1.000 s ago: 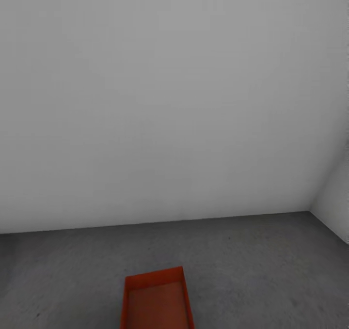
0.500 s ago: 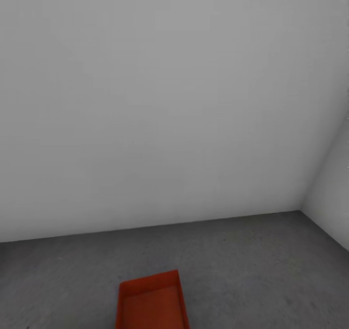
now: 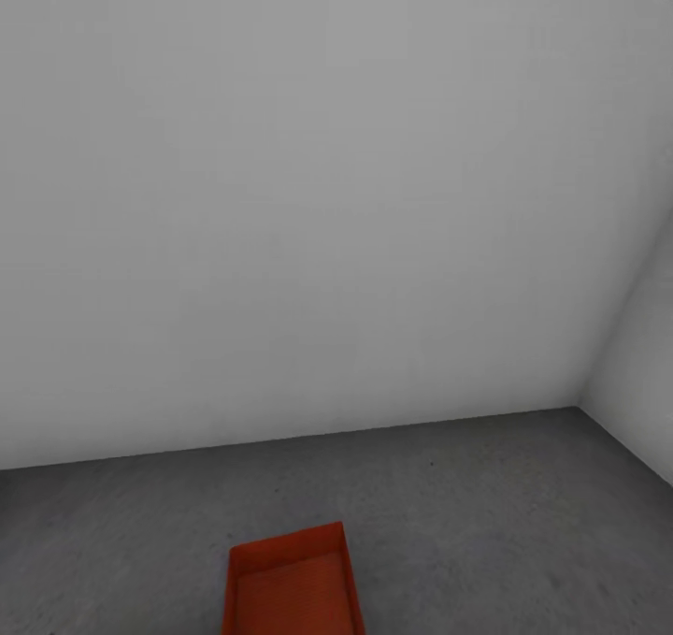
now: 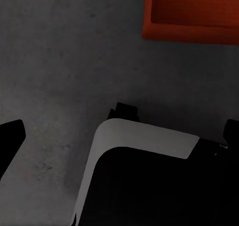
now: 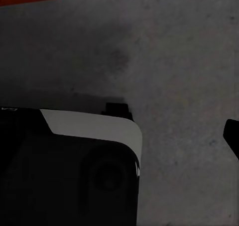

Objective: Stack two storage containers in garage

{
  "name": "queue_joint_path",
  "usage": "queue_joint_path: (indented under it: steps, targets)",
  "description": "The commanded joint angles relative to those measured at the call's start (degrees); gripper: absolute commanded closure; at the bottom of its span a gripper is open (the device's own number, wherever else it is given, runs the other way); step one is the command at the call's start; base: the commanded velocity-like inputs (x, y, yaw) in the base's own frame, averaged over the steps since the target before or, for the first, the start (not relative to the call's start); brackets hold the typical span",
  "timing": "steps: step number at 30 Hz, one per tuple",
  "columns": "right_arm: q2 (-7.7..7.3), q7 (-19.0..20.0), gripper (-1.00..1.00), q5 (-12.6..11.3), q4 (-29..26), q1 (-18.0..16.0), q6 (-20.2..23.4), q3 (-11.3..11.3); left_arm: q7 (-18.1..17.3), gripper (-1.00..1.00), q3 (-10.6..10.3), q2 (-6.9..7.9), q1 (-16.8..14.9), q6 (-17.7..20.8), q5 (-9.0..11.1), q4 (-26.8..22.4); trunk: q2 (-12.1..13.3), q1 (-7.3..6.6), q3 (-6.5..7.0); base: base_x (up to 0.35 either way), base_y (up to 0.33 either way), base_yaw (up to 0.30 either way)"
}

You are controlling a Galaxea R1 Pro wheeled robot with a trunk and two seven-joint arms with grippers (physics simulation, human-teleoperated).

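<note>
A plain white wall [image 3: 308, 195] meets the dark grey floor [image 3: 467, 495] of the garage, where one orange-red storage container [image 3: 292, 584] sits open-topped on that floor, apart from the wall, low in the head view; both grippers are open and empty.
</note>
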Motion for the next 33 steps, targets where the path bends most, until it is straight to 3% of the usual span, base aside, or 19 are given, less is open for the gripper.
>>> queue_joint_path:
  steps: [1,9,33]
  targets:
    - [0.02,-0.02,-1.0,-0.51,0.15,-0.07,-0.34,0.47,0.05,-1.0,0.32,-0.01,-0.04,-0.18,0.03,0.04,-0.03,0.0,-0.06,0.0,0.0,0.0]
    - [0.03,-0.74,-1.0,-0.52,0.15,-0.06,-0.46,0.45,0.21,-1.0,0.32,-0.07,-0.04,-0.18,0.06,0.06,-0.03,0.0,-0.06,-0.106,0.0,0.0]
    - [0.06,-0.83,-1.0,-0.6,0.16,-0.06,-0.38,0.36,0.23,-1.0,0.32,-0.09,-0.04,-0.18,0.05,0.12,-0.03,0.0,0.67,-0.338,0.0,-0.065]
